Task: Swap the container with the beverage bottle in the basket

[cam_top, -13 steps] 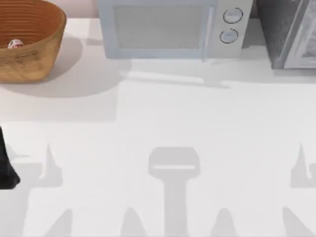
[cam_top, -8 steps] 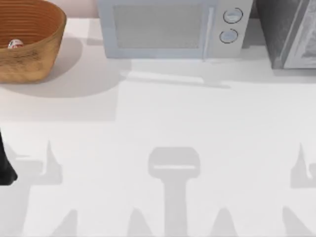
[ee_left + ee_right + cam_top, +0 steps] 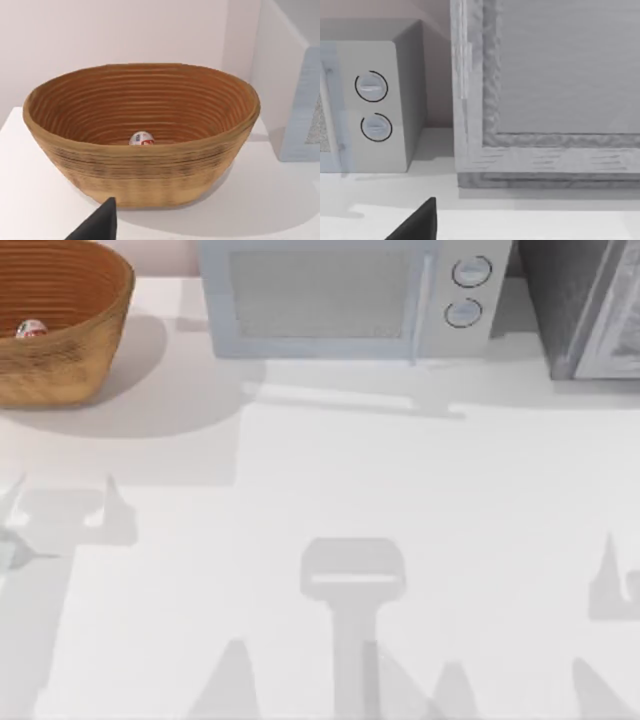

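The orange-brown woven basket stands at the table's back left corner. The beverage bottle, white with a red label, lies small on its floor. The left wrist view faces the basket from the front, with the top of the bottle peeking over the near rim. A black part of my left gripper shows at that picture's edge, short of the basket. A black part of my right gripper shows in the right wrist view, facing the back right of the table. The container is likely the pale, see-through thing partly in view at the top view's left edge.
A grey microwave with two round knobs stands at the back middle, beside the basket. A grey textured box stands at the back right, and the right wrist view has both the box and the microwave. Arm shadows lie on the white table.
The dark part of my left arm at the top view's left edge has gone out of view. Its shadow has shifted up the table toward the basket.
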`<action>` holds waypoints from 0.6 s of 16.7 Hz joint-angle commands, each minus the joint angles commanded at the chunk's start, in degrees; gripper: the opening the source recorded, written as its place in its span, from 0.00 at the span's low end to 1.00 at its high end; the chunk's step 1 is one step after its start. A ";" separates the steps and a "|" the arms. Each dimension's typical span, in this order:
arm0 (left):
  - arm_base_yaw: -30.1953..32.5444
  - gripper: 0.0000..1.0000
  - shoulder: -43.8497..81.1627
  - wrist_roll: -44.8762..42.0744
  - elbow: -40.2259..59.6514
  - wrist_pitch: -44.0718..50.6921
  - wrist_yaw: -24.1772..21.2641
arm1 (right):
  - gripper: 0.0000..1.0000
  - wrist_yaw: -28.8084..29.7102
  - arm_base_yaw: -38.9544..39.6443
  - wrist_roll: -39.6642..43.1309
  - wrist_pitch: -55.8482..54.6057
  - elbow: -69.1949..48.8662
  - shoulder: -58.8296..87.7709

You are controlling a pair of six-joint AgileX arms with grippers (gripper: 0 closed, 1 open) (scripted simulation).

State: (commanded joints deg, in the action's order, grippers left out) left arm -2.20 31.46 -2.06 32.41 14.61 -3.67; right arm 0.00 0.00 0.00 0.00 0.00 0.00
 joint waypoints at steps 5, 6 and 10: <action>-1.81 1.00 27.83 -1.39 26.88 13.23 -3.37 | 1.00 0.00 0.00 0.00 0.00 0.00 0.00; -2.21 1.00 33.82 -1.67 32.61 16.08 -4.06 | 1.00 0.00 0.00 0.00 0.00 0.00 0.00; -3.92 1.00 58.02 -2.76 55.62 27.65 -6.77 | 1.00 0.00 0.00 0.00 0.00 0.00 0.00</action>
State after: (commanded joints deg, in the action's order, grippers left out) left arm -6.13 89.49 -4.82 88.03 42.26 -10.44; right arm 0.00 0.00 0.00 0.00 0.00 0.00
